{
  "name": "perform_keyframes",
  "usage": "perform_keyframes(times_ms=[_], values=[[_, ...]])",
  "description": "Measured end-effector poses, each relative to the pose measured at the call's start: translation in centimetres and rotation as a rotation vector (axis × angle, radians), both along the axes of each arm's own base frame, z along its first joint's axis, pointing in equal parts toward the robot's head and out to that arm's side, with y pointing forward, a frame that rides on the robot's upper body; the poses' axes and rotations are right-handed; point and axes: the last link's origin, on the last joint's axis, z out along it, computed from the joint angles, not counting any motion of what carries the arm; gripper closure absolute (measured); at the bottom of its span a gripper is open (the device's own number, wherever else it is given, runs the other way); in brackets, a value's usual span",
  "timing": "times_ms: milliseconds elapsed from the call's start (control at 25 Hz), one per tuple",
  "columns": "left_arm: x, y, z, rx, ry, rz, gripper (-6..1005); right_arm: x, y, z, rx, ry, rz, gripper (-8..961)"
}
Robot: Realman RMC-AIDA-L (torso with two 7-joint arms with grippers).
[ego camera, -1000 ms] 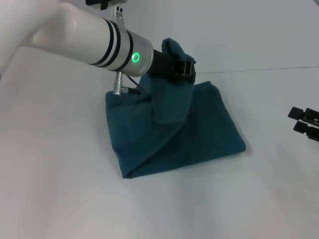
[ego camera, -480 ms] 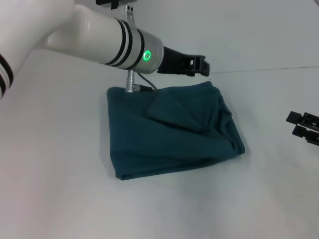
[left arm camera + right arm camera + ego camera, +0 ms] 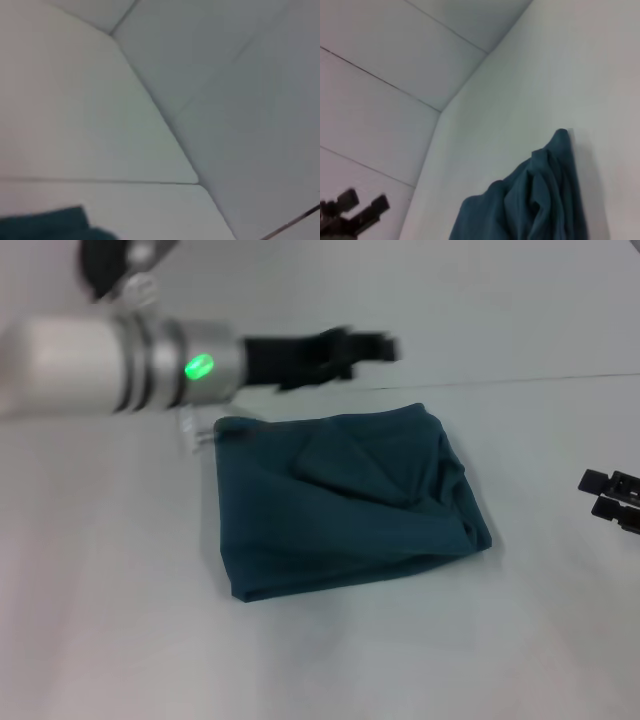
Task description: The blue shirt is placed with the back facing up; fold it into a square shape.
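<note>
**Folded blue shirt lies on the bench, both pincers clear of it**

The blue shirt (image 3: 345, 505) lies on the white bench (image 3: 120, 620) as a roughly square folded bundle, a little to the right of the middle of the head view. Its near edge and left edge are fairly straight. The upper layer is uneven: a triangular flap sits across the top, and the right side is bunched into rumpled folds near the far right corner. Only plain teal cloth shows.

The left pincer (image 3: 375, 345) hangs in the air above the far edge of the shirt, apart from the cloth and holding nothing. It is smeared by motion blur, so I cannot tell how far its fingers are spread. A green light glows on the wrist behind it.

The right pincer (image 3: 612, 495) sits at the right edge of the head view, well apart from the shirt, empty, with its two black fingers parted by a narrow gap.

The right wrist view shows the rumpled side of the shirt (image 3: 540, 200) against the bench, and the left pincer (image 3: 352, 212) farther off.
</note>
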Motion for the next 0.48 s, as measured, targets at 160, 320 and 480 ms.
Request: perform_keyframes(times_ms=[160,320,480], values=[[-4.3,-1.4,1.2,-0.044,-0.066,0.103,347,0.0,0.4,0.3,-0.035,-0.031,0.004,233],[-8.0,-3.4,2.1,-0.091,-0.107,0.161,343,-0.4,1.2,0.9,-0.101,-0.079,0.015,235],[-10.6,-5.2,2.8,-0.115,-0.134,0.183,342,-1.4,2.8,1.8,-0.179,-0.125,0.026,237]])
